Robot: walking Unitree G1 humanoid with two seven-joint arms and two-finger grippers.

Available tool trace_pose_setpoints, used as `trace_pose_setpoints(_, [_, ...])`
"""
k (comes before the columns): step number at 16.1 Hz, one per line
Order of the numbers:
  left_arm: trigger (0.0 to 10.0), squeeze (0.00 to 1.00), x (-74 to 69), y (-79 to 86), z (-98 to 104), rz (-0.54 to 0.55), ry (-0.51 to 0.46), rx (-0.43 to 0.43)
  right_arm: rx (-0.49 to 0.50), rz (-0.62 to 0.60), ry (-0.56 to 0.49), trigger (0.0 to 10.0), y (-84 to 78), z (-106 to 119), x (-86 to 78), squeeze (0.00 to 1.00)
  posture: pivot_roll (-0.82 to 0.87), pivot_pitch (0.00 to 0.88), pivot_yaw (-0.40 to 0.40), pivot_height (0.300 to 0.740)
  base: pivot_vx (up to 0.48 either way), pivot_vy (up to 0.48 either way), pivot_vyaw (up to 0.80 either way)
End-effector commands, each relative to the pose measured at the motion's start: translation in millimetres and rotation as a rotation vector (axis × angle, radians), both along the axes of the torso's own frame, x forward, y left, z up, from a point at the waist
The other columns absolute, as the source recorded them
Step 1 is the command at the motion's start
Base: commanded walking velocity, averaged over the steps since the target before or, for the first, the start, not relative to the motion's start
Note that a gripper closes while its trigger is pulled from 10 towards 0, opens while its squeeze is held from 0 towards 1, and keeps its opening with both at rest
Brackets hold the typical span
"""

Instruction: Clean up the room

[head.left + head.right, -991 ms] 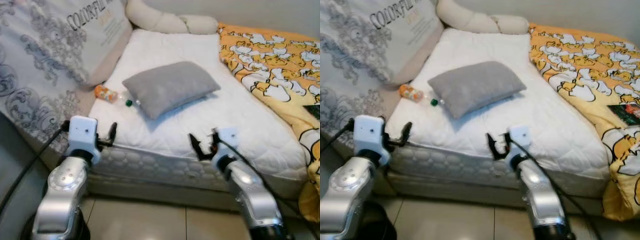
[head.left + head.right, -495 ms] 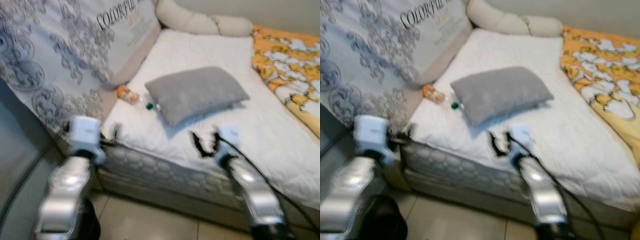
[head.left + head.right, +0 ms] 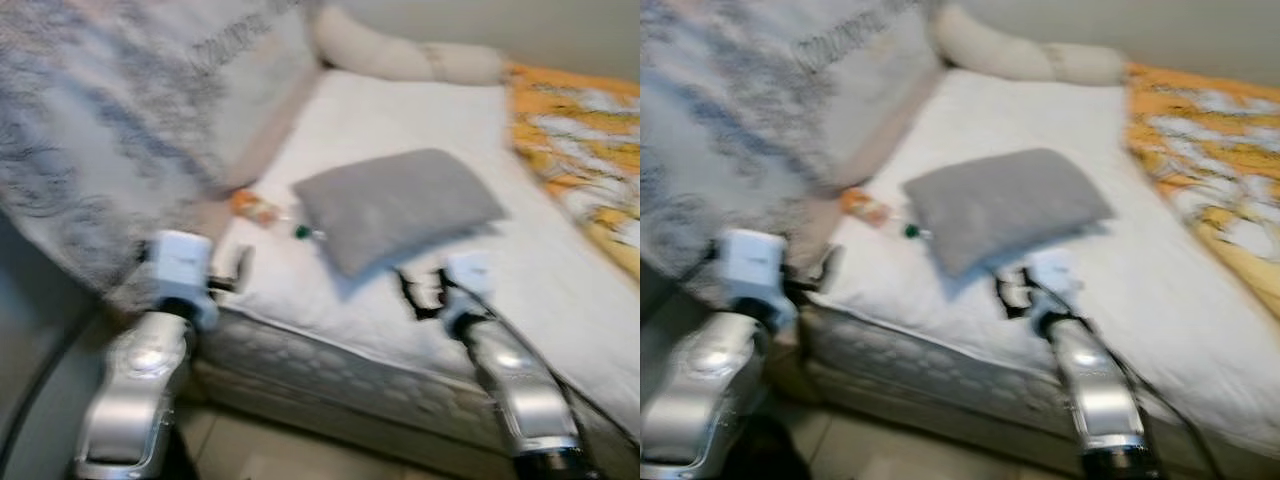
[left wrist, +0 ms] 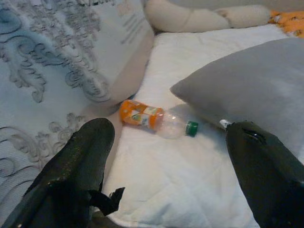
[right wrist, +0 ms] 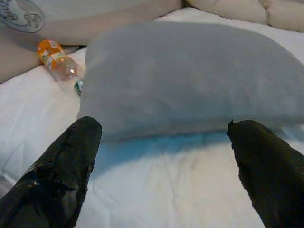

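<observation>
Beside the grey pillow (image 4: 256,85) lies an empty-looking plastic bottle (image 4: 154,120), likely light, slippery, crushable; take its middle; both grippers' (image 4: 166,175) (image 5: 161,171) jaws wide, empty.

An empty clear bottle (image 4: 156,120) with orange label and green cap lies sideways beside the grey pillow (image 4: 247,90).

We see both eye views smeared by motion blur: the print on the patterned cover (image 3: 120,130) and the orange quilt (image 3: 580,150) runs into streaks. The wrist views are sharper, with the plastic bottle (image 4: 154,119) clear and its label readable as colour only. The light is soft and even. A bluish shadow lies under the grey pillow (image 5: 190,76). The black fingers (image 5: 57,175) are out of focus.
</observation>
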State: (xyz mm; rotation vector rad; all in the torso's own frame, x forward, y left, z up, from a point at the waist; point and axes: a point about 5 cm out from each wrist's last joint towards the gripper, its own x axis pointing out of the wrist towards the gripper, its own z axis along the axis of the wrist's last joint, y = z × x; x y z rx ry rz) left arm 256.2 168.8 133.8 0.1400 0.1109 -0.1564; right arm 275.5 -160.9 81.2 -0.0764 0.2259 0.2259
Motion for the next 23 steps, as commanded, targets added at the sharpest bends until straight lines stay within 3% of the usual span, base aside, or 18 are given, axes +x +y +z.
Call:
trace_pose_setpoints(1, [10.0, 0.0, -0.2, 10.4, 4.0, 0.031, -0.009, 0.024, 0.041, 0.027, -0.031, 10.0, 13.5, 8.3, 5.1, 0.0, 0.06, 0.0, -0.013, 0.74, 0.375, 0.0, 0.8])
trace_pose_setpoints(6, [10.0, 0.0, -1.4, 10.2, 3.2, 0.027, -0.005, 0.025, 0.044, 0.036, -0.033, 10.0, 13.4, 8.1, 4.7, 0.0, 0.06, 0.0, -0.011, 0.74, 0.375, 0.0, 0.16])
trace_pose_setpoints(10, [10.0, 0.0, -5.7, 7.8, 1.7, 0.015, 0.002, 0.026, -0.018, 0.079, -0.05, 10.0, 11.2, 11.3, 8.7, 0.0, 0.06, 0.0, -0.015, 0.74, 0.378, 0.0, 0.2])
trace_pose_setpoints(14, [10.0, 0.0, -9.0, 7.0, 1.9, 0.011, 0.005, 0.025, 0.027, 0.033, -0.042, 10.0, 1.8, 12.3, 13.0, 0.0, 0.07, 0.0, -0.023, 0.74, 0.368, 0.0, 0.33])
trace_pose_setpoints(20, [10.0, 0.0, -11.9, 7.4, 1.7, -0.014, 0.018, 0.027, 0.025, 0.186, -0.005, 10.0, 3.4, 16.1, 20.8, 0.0, 0.09, 0.0, -0.026, 0.74, 0.0, 0.0, 0.0])
trace_pose_setpoints(21, [10.0, 0.0, -11.9, 7.9, 1.5, -0.024, 0.026, 0.039, 0.04, 0.206, 0.013, 10.0, 4.4, 15.9, 23.1, 0.04, 0.09, 0.0, -0.024, 0.74, 0.0, 0.0, 0.0])
trace_pose_setpoints(22, [10.0, 0.0, -12.4, 6.8, 0.4, -0.047, 0.043, 0.051, 0.019, 0.238, 0.054, 10.0, 4.3, 13.1, 27.5, 0.91, 0.09, 0.0, -0.02, 0.74, 0.0, 0.0, 0.0])
trace_pose_setpoints(23, [10.0, 0.0, -12.5, 6.5, -0.2, -0.056, 0.052, 0.054, 0.017, 0.25, 0.075, 10.0, 4.2, 11.5, 29.6, 1.0, 0.09, 0.0, -0.018, 0.74, 0.0, 0.0, 0.0])
